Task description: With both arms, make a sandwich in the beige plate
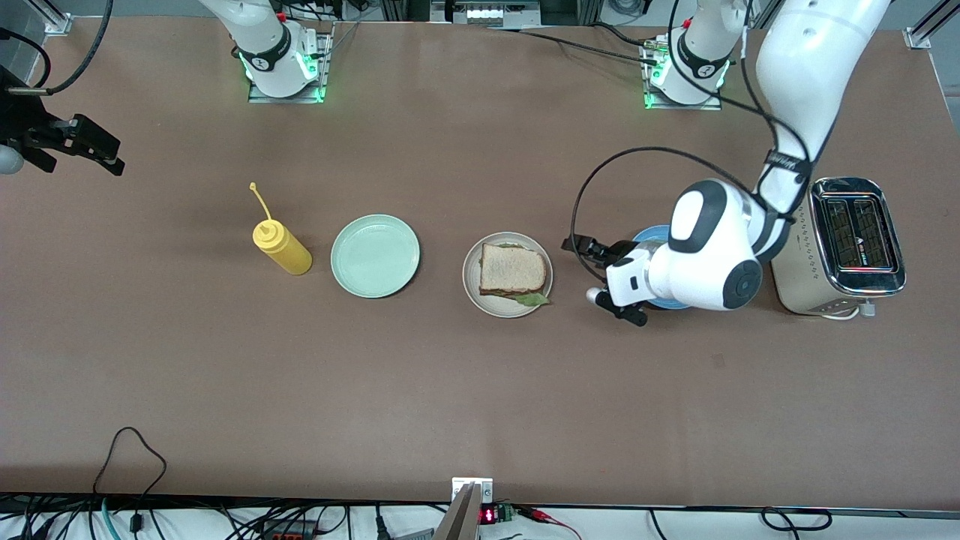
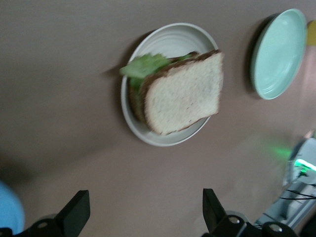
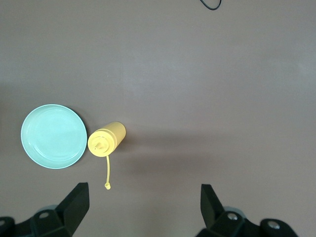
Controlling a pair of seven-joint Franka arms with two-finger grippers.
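Sandwich (image 1: 513, 271) already stacked on beige plate (image 1: 474, 289), frame centre – left gripper (image 1: 611, 279) just beside, right gripper (image 1: 75, 146) upper left, both wide, empty – best withdrawn slowly, without touching the 2 slices.

Mint plate (image 1: 375, 256) beside mustard btl (image 1: 282, 247); toaster (image 1: 850, 244) by blue plate (image 1: 646, 238).

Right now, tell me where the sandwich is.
The sandwich lies on the beige plate mid-table in the front view, between the mint plate and the open left gripper.
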